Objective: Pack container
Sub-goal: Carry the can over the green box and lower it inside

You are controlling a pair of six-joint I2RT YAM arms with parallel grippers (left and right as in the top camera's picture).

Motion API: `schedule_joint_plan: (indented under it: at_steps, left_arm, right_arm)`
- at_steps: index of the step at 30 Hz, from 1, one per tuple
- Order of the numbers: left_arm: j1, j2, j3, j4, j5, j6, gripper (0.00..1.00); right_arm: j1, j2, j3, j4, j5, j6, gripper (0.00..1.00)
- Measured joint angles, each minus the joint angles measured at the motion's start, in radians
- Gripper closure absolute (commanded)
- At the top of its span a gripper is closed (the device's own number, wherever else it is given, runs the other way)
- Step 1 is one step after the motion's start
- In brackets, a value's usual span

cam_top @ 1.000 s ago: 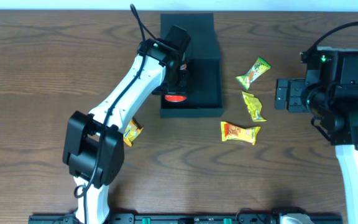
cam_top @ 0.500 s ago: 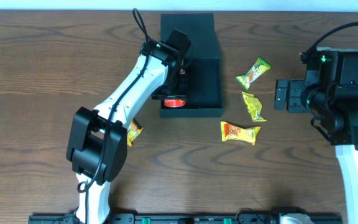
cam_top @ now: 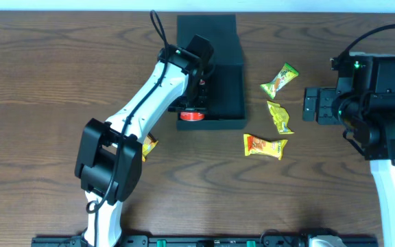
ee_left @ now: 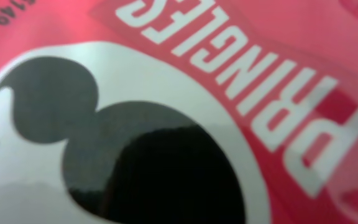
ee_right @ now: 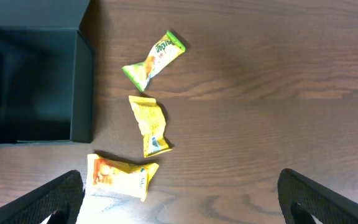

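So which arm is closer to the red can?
Left. The left gripper is right on the red can at the container's near-left corner; the right gripper sits far off, beyond the snack packets.

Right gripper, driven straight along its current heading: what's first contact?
Most likely bare table. The right gripper is open and angled down at wood just right of the yellow packet and the orange packet. Depth is unclear, so if it runs slightly left it could meet the yellow packet first.

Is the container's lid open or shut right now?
Open. The container has its flap lid folded back flat on the far side, and the overhead and right wrist views both look straight into its dark interior.
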Motion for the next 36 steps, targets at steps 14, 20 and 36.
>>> schedule_joint_plan:
  at_steps: [14, 20, 36]
  left_arm:
    - [-0.003, 0.000, 0.000, 0.073, -0.028, -0.042, 0.71]
    - [-0.003, 0.001, 0.000, 0.077, -0.045, -0.055, 0.71]
    - [-0.006, 0.080, 0.001, 0.081, -0.045, -0.074, 0.63]
  right_arm:
    - [0.000, 0.000, 0.000, 0.000, 0.000, 0.000, 0.01]
    - [0.000, 0.000, 0.000, 0.001, 0.000, 0.000, 0.01]
    - [0.000, 0.000, 0.000, 0.001, 0.000, 0.000, 0.01]
